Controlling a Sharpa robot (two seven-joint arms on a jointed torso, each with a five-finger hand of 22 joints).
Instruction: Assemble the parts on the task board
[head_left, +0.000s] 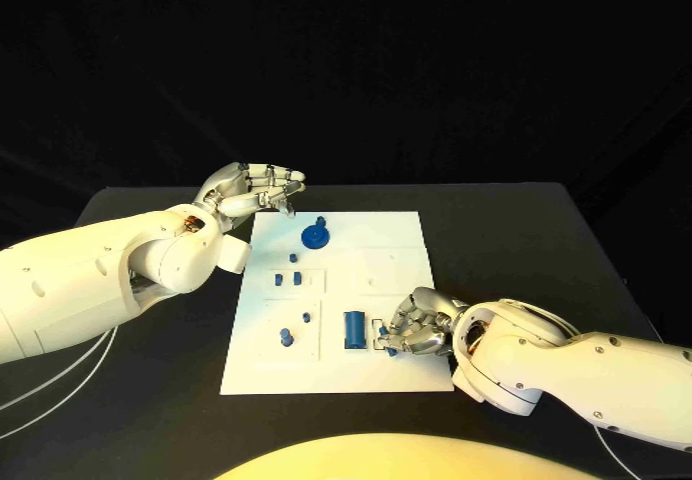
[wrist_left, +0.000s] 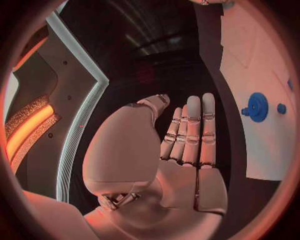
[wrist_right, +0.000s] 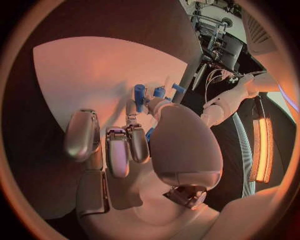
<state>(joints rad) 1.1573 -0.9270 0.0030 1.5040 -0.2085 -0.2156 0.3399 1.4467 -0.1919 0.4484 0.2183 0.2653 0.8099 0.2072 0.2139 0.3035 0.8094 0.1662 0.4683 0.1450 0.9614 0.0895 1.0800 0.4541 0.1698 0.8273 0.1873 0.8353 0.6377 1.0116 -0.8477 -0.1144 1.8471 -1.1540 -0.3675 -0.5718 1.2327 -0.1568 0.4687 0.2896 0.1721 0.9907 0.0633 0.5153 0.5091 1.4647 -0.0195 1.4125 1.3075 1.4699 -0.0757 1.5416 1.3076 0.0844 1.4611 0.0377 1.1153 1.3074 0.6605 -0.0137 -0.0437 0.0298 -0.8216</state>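
The white task board (head_left: 389, 262) lies mid-table. On it are a blue gear (head_left: 316, 236) (wrist_left: 256, 107), several small blue pegs (head_left: 294, 279) and an upright-lying blue cylinder (head_left: 353, 329) (wrist_right: 139, 92). My left hand (head_left: 260, 190) (wrist_left: 187, 135) hovers over the board's far left corner, beside the gear, with its fingers stretched out and nothing in it. My right hand (head_left: 414, 325) (wrist_right: 134, 145) rests on the board's near right part, just right of the cylinder, fingers curled in. It pinches a small blue part (head_left: 389, 348) (wrist_right: 149, 134) that is mostly hidden by its fingers.
Two more small blue pieces (head_left: 286, 338) lie left of the cylinder. The black table (head_left: 519, 240) spreads out right of the board and behind it. My left forearm (head_left: 101, 280) covers the table left of the board.
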